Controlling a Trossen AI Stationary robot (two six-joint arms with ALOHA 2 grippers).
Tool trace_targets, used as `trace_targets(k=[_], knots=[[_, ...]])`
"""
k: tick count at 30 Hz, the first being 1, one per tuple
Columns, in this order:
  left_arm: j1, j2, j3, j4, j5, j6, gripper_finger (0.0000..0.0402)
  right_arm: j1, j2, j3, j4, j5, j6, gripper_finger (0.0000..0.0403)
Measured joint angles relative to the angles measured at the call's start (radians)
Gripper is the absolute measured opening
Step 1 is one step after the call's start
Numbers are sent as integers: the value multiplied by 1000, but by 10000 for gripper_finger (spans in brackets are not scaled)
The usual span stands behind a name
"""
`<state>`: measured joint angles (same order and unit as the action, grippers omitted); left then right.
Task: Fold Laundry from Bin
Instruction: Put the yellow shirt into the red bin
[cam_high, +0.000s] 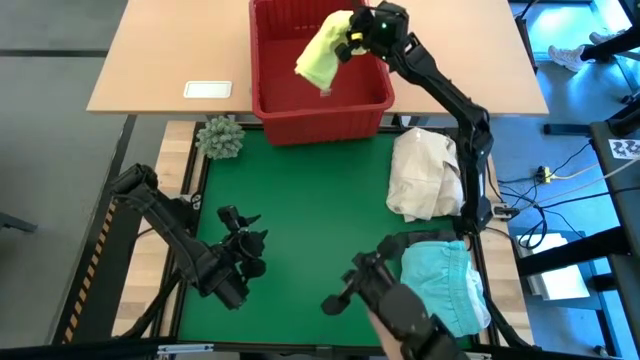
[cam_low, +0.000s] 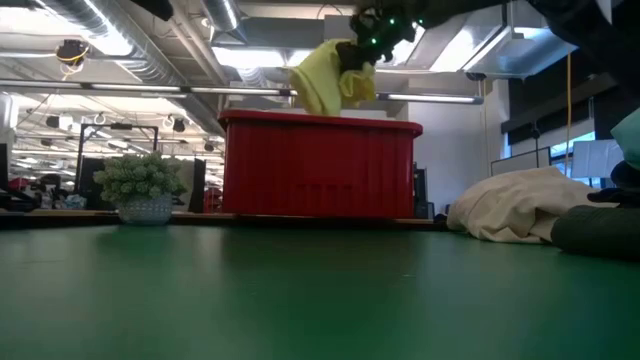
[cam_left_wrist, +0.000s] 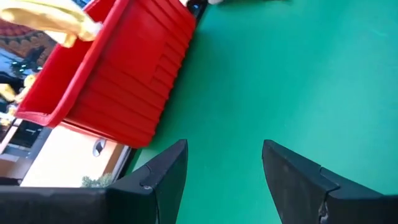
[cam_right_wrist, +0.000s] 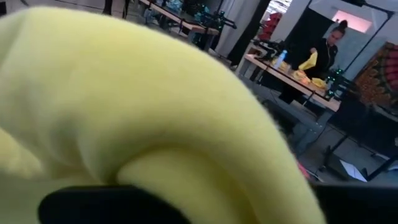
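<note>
The bin (cam_high: 318, 122) is a red slotted crate at the far edge of the green mat; it also shows in the low view (cam_low: 320, 165) and the left wrist view (cam_left_wrist: 124, 81). Above it hangs a bright yellow garment (cam_high: 322, 52) (cam_low: 322, 78), with my right gripper (cam_high: 350, 40) (cam_low: 362, 45) shut on it. My left gripper (cam_high: 243, 228) (cam_left_wrist: 227, 180) stands open over the bare mat at the near left, with nothing between its fingers. A light turquoise garment (cam_high: 445, 285) lies at the near right, and a dark garment (cam_high: 420, 240) lies just beyond it. My right gripper pinches a bunched upper part of the yellow garment (cam_high: 338, 38) between its fingers, coming about level from the table's right side. The cloth fills the right wrist view (cam_right_wrist: 137, 99) and hides the contact. The garment hangs slack over the bin's inside, its lower end (cam_low: 318, 108) at rim height.
A cream-white cloth bundle (cam_high: 425, 175) lies on the mat's right side. A small green potted plant (cam_high: 220, 137) sits left of the bin. A white flat object (cam_high: 208, 90) lies on the wooden table beyond. Dark equipment (cam_high: 385, 295) stands at the near edge. A person (cam_right_wrist: 329, 46) is far off.
</note>
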<state>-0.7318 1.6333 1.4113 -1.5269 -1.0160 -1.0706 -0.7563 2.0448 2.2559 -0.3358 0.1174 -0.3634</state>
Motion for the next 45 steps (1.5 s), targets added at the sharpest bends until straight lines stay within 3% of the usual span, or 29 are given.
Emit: trace_targets(k=[7, 21, 26, 30, 33, 38, 42, 45], knots=[[77, 0, -32, 2, -15, 18, 193, -51, 63, 0, 25, -93, 3, 41], [234, 0, -126, 46, -41, 31, 109, -98, 228, 0, 3, -178, -11, 41], [332, -76, -127, 46, -112, 178, 87, -84, 228, -1, -106, -220, -39, 41], [459, -215, -127, 122, -146, 397, 63, -61, 228, 0, -174, -244, -69, 41], [595, -330, -126, 300, -69, 676, 42, -42, 228, 0, -236, -251, -105, 41], [835, -427, -126, 670, 215, 1138, 19, -7, 227, 0, -339, -255, -155, 41], [985, -427, -126, 838, 355, 1331, 14, 20, 224, 1, -426, -281, -170, 41], [1069, -405, -126, 901, 432, 1392, 15, 56, 223, 0, -503, -321, -178, 41]])
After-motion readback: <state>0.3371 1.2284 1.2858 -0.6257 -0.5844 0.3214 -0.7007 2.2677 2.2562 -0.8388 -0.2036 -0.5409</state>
